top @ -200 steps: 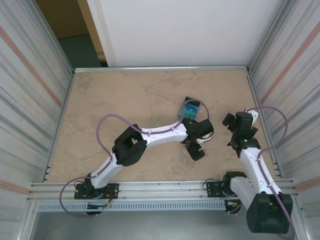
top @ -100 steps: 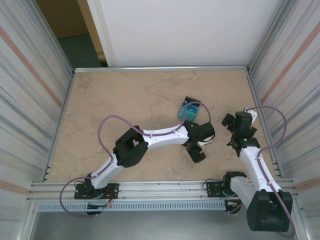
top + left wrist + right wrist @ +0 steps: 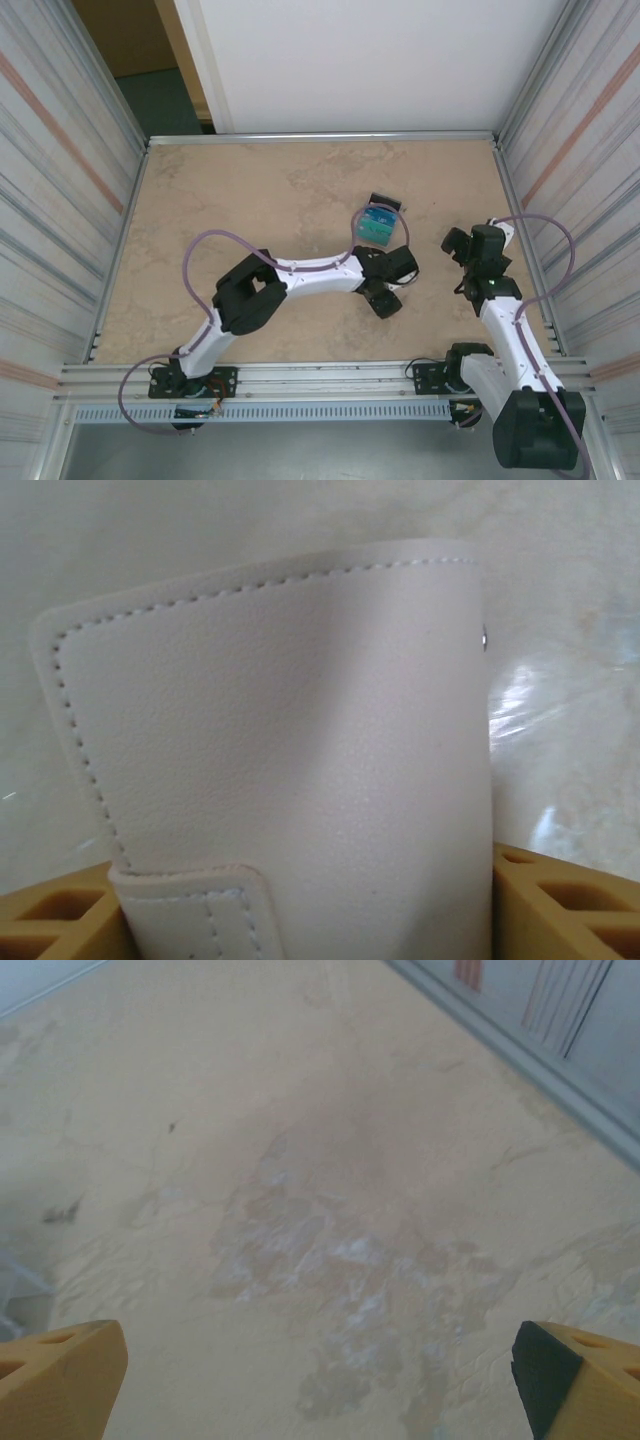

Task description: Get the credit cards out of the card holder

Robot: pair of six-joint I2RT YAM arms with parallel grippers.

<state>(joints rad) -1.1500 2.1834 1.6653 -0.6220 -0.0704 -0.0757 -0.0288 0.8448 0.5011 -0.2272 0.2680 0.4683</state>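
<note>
The card holder (image 3: pixel 300 730) stands close before the left wrist camera, its pale stitched face and strap tab (image 3: pixel 190 910) towards me. My left gripper (image 3: pixel 305 900) has its tan fingertips (image 3: pixel 560 900) against both side edges of the holder, closing on it. In the top view the left gripper (image 3: pixel 385 292) is low over the table, just near of the credit cards (image 3: pixel 378 222): a teal card lies on the table with a black one (image 3: pixel 384 203) peeking out behind it. My right gripper (image 3: pixel 320 1380) hangs open over bare table, holding nothing, to the right of the left gripper (image 3: pixel 465 245).
Metal rails (image 3: pixel 320 137) edge the beige table on all sides, and ribbed walls rise left and right. The right rail (image 3: pixel 520 1050) runs close beyond the right gripper. A purple cable (image 3: pixel 215 245) loops above the left arm.
The left arm has barely moved, and its jaws have narrowed. The cards and the right arm have stayed where they were.
</note>
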